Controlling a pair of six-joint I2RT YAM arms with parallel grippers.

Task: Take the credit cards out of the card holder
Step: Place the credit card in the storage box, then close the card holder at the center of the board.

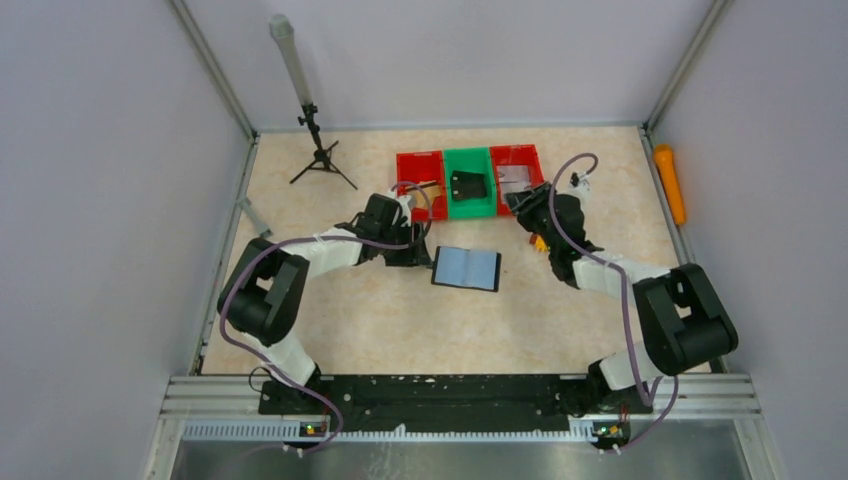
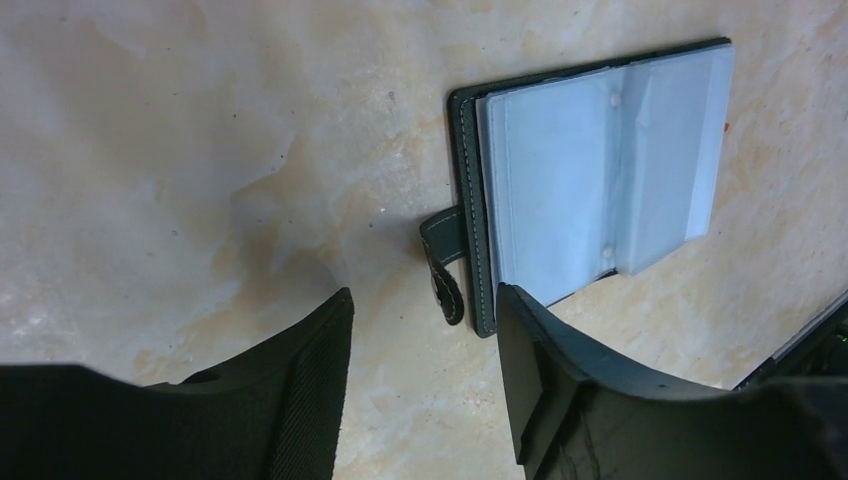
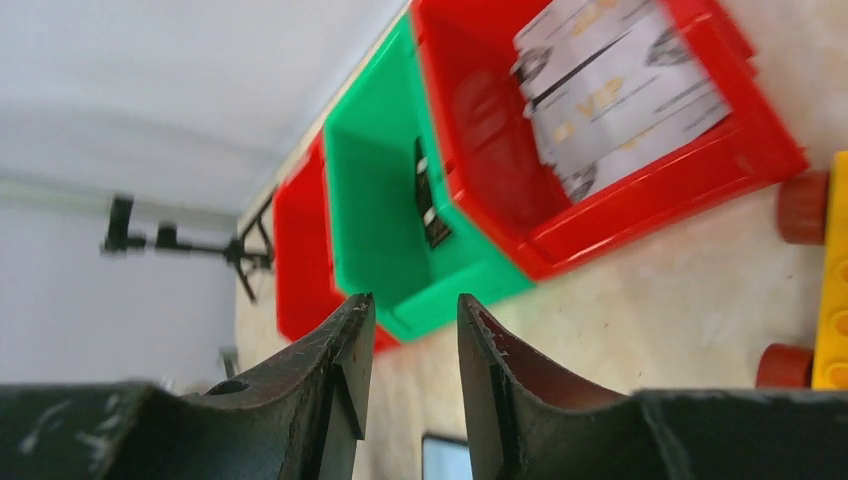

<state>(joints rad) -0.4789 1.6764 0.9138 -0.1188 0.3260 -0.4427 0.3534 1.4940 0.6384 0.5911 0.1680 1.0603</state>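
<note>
The card holder (image 1: pixel 466 268) lies open on the table, its pale grey-blue inside up. In the left wrist view (image 2: pixel 600 170) its clear sleeves show and its closing tab (image 2: pixel 443 262) sticks out on the left. My left gripper (image 1: pixel 424 257) is open and empty, just off the tab edge (image 2: pixel 425 300), touching nothing. My right gripper (image 1: pixel 518 203) is open and empty (image 3: pixel 412 305), near the bins and above the table. Several cards (image 3: pixel 620 90) lie in the right red bin (image 1: pixel 518 152). A sliver of the holder shows in the right wrist view (image 3: pixel 445 458).
Three bins stand at the back: a left red bin (image 1: pixel 420 160), a green bin (image 1: pixel 468 156) with a small black case (image 1: pixel 468 185), and the right red one. A yellow toy brick with red wheels (image 3: pixel 835 270), a tripod (image 1: pixel 318 150) and an orange cylinder (image 1: pixel 670 183) are also here.
</note>
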